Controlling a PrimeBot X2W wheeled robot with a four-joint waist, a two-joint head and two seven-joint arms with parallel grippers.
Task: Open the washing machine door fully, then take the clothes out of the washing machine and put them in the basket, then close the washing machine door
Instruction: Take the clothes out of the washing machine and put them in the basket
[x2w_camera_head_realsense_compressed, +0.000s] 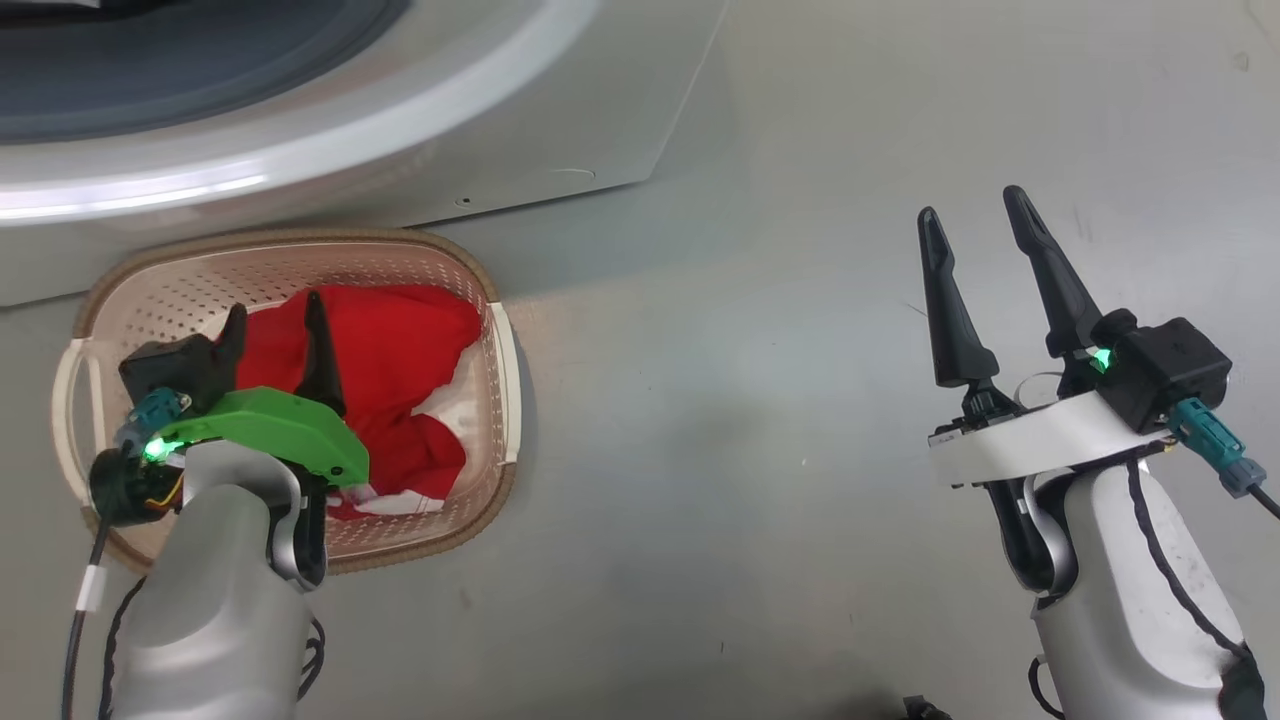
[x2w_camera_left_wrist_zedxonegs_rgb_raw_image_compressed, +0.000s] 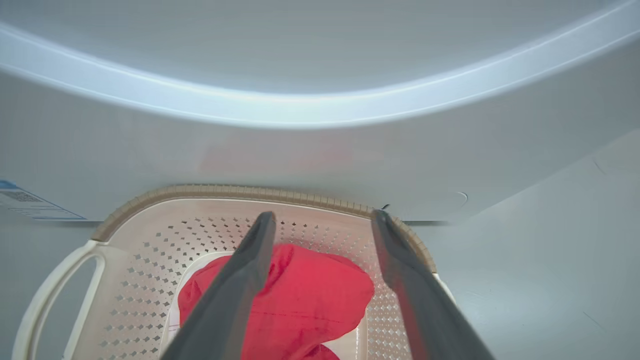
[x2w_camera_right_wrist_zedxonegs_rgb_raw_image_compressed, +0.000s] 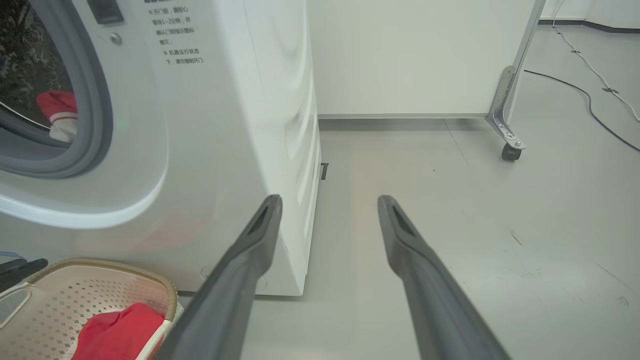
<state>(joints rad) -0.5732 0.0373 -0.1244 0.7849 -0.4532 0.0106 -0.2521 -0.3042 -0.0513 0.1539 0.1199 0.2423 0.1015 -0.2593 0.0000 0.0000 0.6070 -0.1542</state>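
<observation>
The cream basket (x2w_camera_head_realsense_compressed: 300, 240) stands on the floor against the front of the white washing machine (x2w_camera_head_realsense_compressed: 350, 150). Red and white clothes (x2w_camera_head_realsense_compressed: 400, 340) lie inside it. My left gripper (x2w_camera_head_realsense_compressed: 275, 305) hangs open just above that heap, nothing between its fingers; the left wrist view shows the red clothes (x2w_camera_left_wrist_zedxonegs_rgb_raw_image_compressed: 310, 300) under the spread gripper (x2w_camera_left_wrist_zedxonegs_rgb_raw_image_compressed: 324, 215). Off to the right, my right gripper (x2w_camera_head_realsense_compressed: 970, 202) is open over bare floor. In the right wrist view more red clothes (x2w_camera_right_wrist_zedxonegs_rgb_raw_image_compressed: 57, 105) lie in the drum behind the grey gasket. The washing machine door is out of view.
Grey floor (x2w_camera_head_realsense_compressed: 750, 450) stretches right of the basket and washer. In the right wrist view a white panel on a metal leg with a caster (x2w_camera_right_wrist_zedxonegs_rgb_raw_image_compressed: 510, 150) stands behind, and cables (x2w_camera_right_wrist_zedxonegs_rgb_raw_image_compressed: 590, 95) trail on the floor at the far right.
</observation>
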